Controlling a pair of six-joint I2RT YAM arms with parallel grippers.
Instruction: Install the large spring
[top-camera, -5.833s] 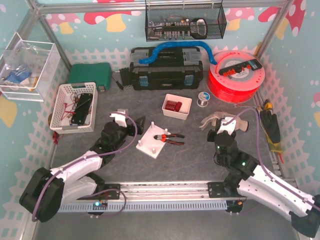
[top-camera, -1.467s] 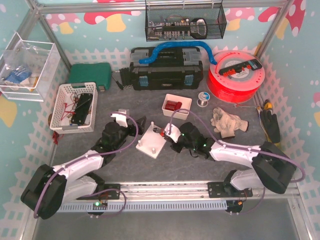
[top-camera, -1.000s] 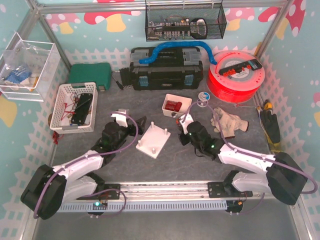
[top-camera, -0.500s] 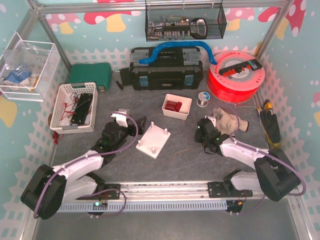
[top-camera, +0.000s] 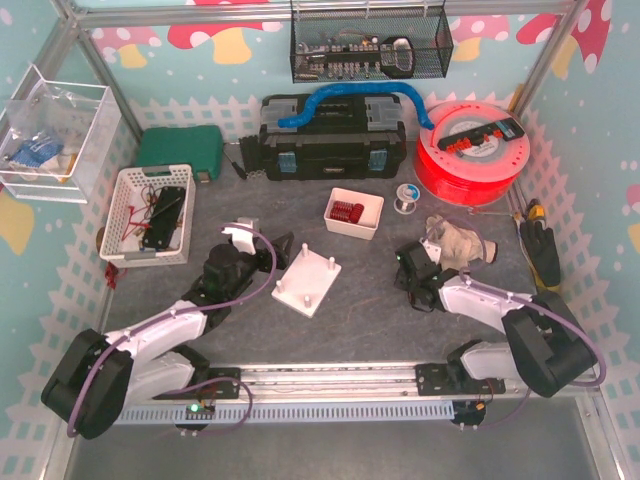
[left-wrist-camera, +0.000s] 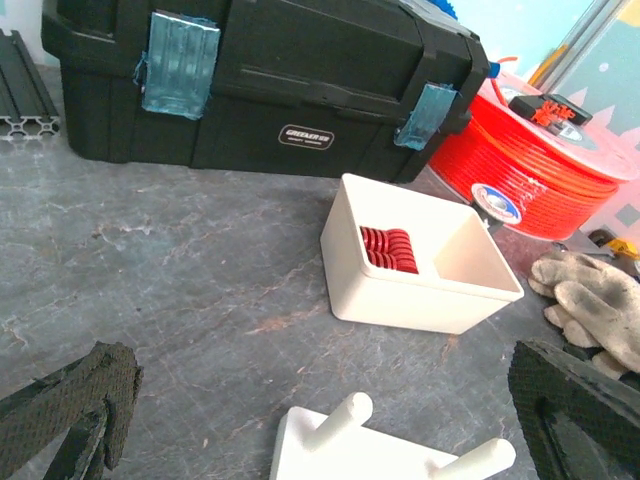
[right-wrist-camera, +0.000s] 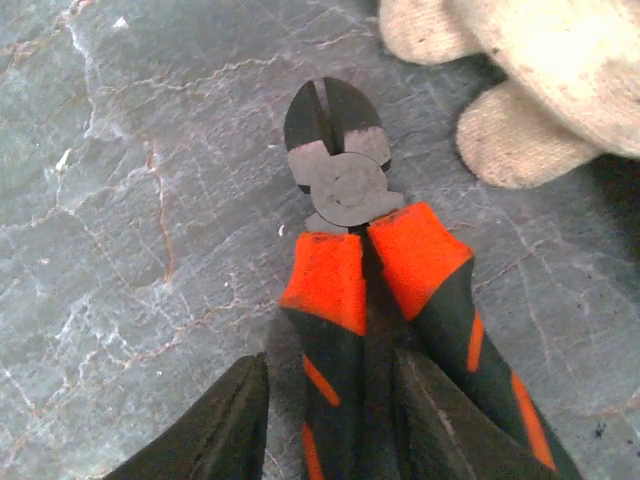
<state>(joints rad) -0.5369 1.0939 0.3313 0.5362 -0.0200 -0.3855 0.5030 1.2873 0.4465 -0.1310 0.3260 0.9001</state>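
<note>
One pliers (right-wrist-camera: 345, 190) handle inside right gripper (right-wrist-camera: 330, 372), clamp unclear; left gripper (left-wrist-camera: 330, 400) gaping. Reckon springs (left-wrist-camera: 390, 250) in box (left-wrist-camera: 420, 300) light, bouncy; we'd pinch mid-coil.

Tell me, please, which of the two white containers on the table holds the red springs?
The small solid-walled bin in front of the black toolbox; the slatted basket at the left holds wires instead.

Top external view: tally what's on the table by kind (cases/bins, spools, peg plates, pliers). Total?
Cases and bins: 4 (white basket, green case, black toolbox, white tray)
Spools: 2 (red spool, small wire spool)
Peg plates: 1 (white peg plate)
Pliers: 1 (orange-handled pliers, clear only in the right wrist view)
Total: 8
</note>
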